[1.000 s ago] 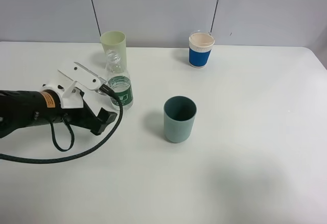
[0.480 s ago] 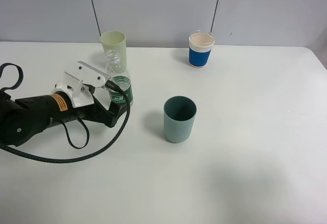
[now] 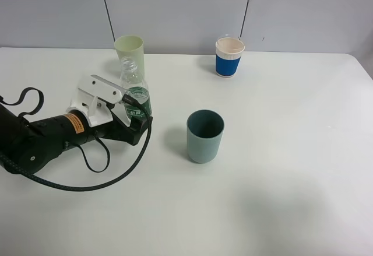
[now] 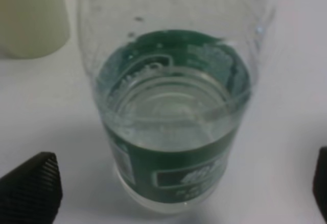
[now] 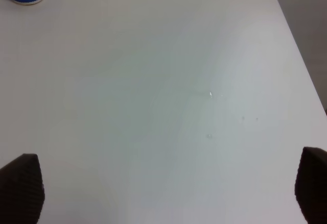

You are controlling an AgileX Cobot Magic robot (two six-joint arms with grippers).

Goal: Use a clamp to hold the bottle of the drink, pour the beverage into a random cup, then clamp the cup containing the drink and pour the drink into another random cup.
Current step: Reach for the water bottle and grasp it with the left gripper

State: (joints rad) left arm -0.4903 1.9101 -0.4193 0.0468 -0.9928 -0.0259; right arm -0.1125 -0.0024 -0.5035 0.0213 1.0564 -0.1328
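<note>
The bottle (image 3: 135,90) stands upright left of centre on the white table (image 3: 280,151), just below the pale cup (image 3: 129,51). The left gripper (image 4: 176,188) is spread around its base, fingers not touching it. The right gripper (image 5: 163,193) gapes wide above the table.

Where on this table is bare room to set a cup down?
The whole right half, from the teal cup and the blue cup to the table edge, is bare; so is the front strip before the teal cup. Crowded at rear left: bottle, pale green cup and left gripper together.
</note>
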